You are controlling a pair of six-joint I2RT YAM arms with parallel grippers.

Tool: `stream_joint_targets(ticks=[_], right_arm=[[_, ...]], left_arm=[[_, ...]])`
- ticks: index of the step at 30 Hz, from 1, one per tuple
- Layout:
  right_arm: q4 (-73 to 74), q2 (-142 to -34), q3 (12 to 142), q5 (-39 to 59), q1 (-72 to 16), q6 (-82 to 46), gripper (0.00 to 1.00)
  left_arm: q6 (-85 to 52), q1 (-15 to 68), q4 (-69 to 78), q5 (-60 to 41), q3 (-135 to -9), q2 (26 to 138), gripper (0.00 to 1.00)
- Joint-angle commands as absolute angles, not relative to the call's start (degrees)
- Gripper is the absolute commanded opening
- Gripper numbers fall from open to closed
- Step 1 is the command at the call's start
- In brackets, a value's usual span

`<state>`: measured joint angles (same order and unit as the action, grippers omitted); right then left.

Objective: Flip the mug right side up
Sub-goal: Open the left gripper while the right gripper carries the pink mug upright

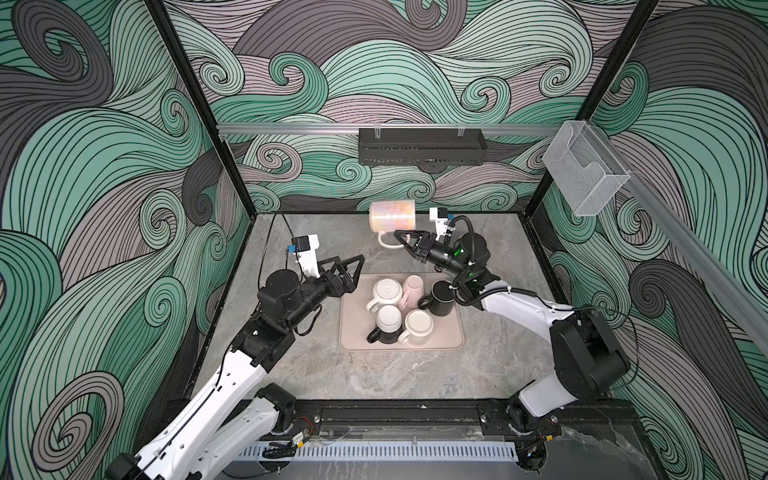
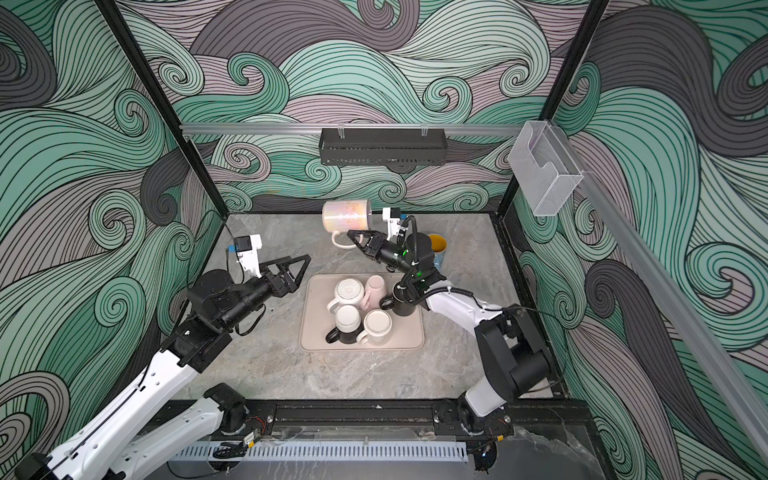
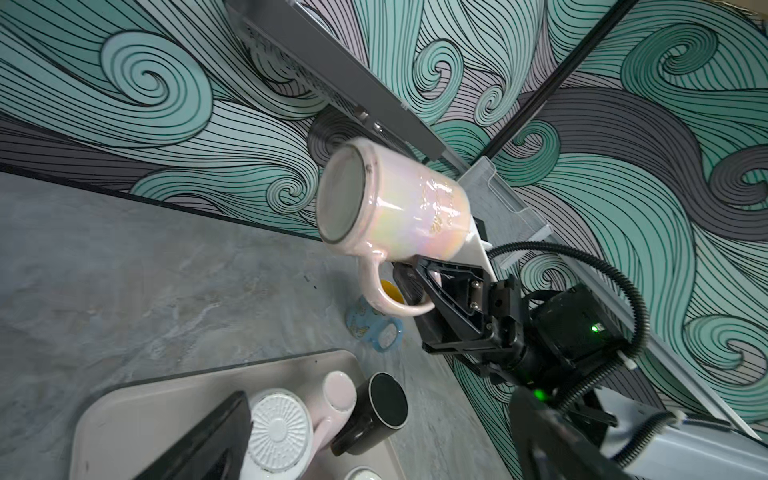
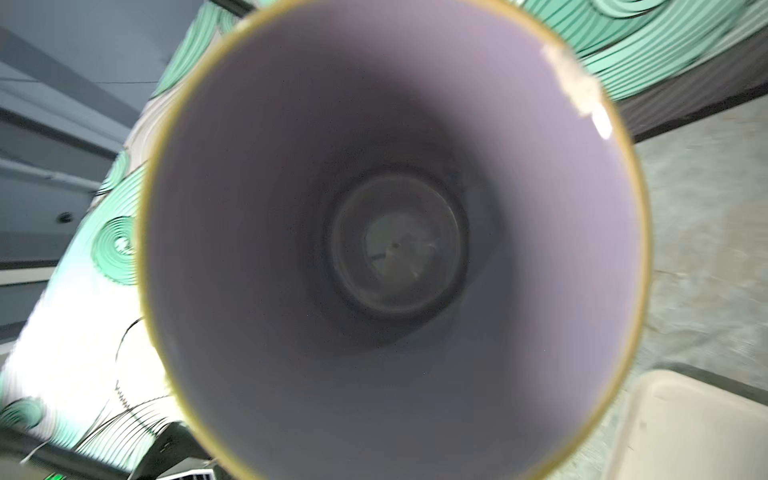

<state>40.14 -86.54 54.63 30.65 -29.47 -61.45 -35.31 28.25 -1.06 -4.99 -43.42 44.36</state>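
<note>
The mug is pearly pink and hangs in the air on its side above the back of the table. Its base points left and its handle hangs underneath. My right gripper is shut on that handle, which the left wrist view shows clearly on the mug. The right wrist view looks straight into the mug's mouth. My left gripper stands open with nothing in it, left of and below the mug, over the tray's far left corner.
A beige tray in mid-table holds several mugs, most of them upside down. A blue mug with a yellow inside stands upright behind the right arm. A black shelf and a clear holder hang on the walls.
</note>
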Motion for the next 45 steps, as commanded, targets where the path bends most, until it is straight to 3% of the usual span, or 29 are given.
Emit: stream_joint_targets(ticks=[1,10,24,34,45], right_arm=[[25.5,-78.1,60.5,24.4,-29.6,-46.5,0.0],[-3.7,-75.5,70.9,9.5,-29.6,-30.2,0.0],[-32.7,-89.0,90.1,-7.0,-30.0,-17.6,0.0],[-34.0,-96.8,92.3,-14.5,-30.0,-15.1,0.0],[-33.0,-102.3,93.5,-16.1,-28.2,-15.7,0.0]], left_arm=[[-28.5,28.0,-11.5,-4.3,-47.0,46.0,0.99],[-27.6,28.0,-7.2,-10.2,-45.0,49.9,0.93],[-28.4,28.0,-4.9,-11.4,-43.8,52.8,0.92],[-28.6,28.0,-5.3,-12.1,-43.3,52.7,0.92],[-28.9,28.0,-5.0,-12.4,-43.1,52.2,0.92]])
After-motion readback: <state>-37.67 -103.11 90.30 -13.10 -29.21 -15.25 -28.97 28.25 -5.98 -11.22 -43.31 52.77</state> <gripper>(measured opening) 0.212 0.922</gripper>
